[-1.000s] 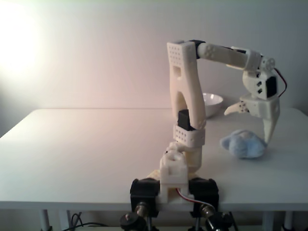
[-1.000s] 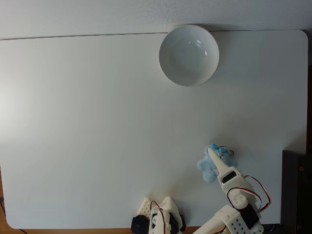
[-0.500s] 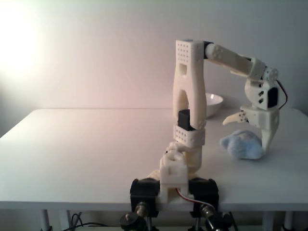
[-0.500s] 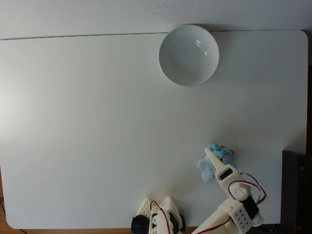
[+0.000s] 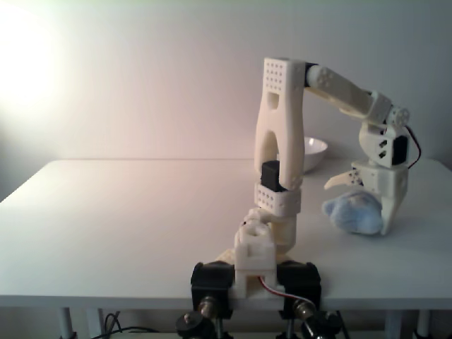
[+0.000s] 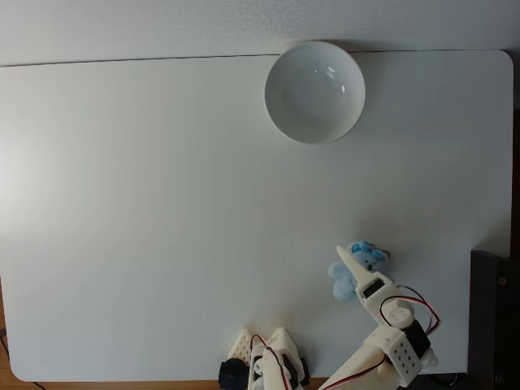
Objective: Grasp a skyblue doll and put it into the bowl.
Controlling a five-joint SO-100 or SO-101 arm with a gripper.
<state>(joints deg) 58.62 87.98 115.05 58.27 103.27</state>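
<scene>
The skyblue doll (image 5: pixel 351 214) is a fuzzy pale-blue lump lying on the white table to the right of the arm's base; in the top-down fixed view the doll (image 6: pixel 367 258) sits near the table's lower right. My gripper (image 5: pixel 357 207) is down over it and open: one finger (image 5: pixel 339 181) juts left above the doll and the other reaches down on the doll's right side. From above, the gripper (image 6: pixel 356 270) covers part of the doll. The white bowl (image 6: pixel 314 92) stands empty at the far edge, and the bowl (image 5: pixel 316 150) shows partly behind the arm.
The arm's base (image 5: pixel 256 272) is clamped at the table's near edge. A dark object (image 6: pixel 494 313) borders the table's right edge near the doll. Bare white tabletop (image 6: pixel 162 203) stretches between the doll and the bowl and off to the left.
The gripper has dropped lower and drawn back slightly toward the base, so its fingers now straddle the doll. The doll and bowl have stayed in place.
</scene>
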